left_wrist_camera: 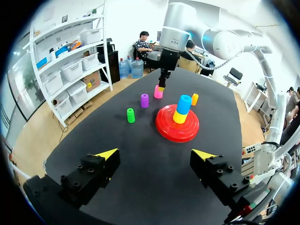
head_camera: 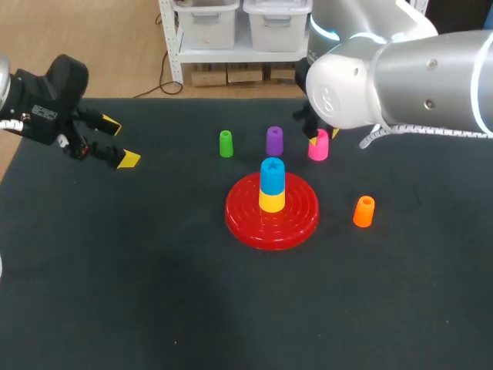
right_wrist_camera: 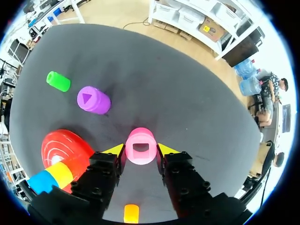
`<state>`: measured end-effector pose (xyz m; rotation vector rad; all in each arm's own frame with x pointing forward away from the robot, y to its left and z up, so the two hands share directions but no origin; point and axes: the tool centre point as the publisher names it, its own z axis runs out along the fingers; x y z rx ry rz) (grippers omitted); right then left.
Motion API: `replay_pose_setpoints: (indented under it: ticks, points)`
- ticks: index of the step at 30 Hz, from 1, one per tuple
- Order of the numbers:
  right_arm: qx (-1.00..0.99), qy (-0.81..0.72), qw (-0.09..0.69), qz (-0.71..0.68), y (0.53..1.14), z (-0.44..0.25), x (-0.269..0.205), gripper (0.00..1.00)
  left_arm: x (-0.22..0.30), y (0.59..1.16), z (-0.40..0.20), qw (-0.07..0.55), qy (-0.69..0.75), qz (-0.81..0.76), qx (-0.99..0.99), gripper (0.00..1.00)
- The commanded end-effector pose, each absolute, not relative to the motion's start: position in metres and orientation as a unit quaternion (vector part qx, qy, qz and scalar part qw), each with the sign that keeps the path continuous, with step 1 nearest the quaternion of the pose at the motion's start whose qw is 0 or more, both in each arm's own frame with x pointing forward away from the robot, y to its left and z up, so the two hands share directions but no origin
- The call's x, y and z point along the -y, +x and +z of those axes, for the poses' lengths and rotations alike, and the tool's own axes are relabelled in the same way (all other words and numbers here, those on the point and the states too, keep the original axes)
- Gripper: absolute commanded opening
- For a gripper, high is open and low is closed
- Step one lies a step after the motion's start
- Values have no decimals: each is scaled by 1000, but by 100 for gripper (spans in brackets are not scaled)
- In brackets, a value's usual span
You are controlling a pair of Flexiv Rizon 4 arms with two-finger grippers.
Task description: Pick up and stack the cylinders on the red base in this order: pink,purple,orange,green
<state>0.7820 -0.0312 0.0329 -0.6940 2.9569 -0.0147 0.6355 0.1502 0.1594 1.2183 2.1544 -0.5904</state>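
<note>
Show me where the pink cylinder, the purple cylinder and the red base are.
pink cylinder [head_camera: 320, 149], head view, on its side wall.
purple cylinder [head_camera: 274, 142], head view, on its side wall.
red base [head_camera: 245, 217], head view, on the bare part of its rim.

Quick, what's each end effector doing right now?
Left end effector: open, empty.
Right end effector: closed on the pink cylinder.

From above, your right arm [head_camera: 400, 77] covers most of your right gripper [head_camera: 323, 136] beside the pink cylinder [head_camera: 318, 148]. Your left arm [head_camera: 4, 85] is cut off at the picture's edge. From the right wrist, the right gripper hides part of the red base [right_wrist_camera: 61, 145]; whether it touches the pink cylinder is unclear.
</note>
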Motion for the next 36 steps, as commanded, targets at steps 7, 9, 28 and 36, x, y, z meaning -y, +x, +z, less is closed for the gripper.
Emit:
replay_pose_setpoints:
  ticks: [7, 9, 28, 36]
  points:
    - [-951, -299, 71, -17, 746, 115, 16, 0, -152, 635, 158, 297, 458, -223, -808, 100]
    - [-942, -326, 80, -12, 734, 126, 7, 0, -152, 635, 158, 297, 458, -223, -808, 100]
    - [-866, -496, 60, 7, 658, 153, -53, 0, -152, 635, 158, 297, 458, -223, -808, 100]
    - [-863, -502, 51, 16, 658, 154, -61, 0, -152, 635, 158, 297, 458, -223, -808, 100]
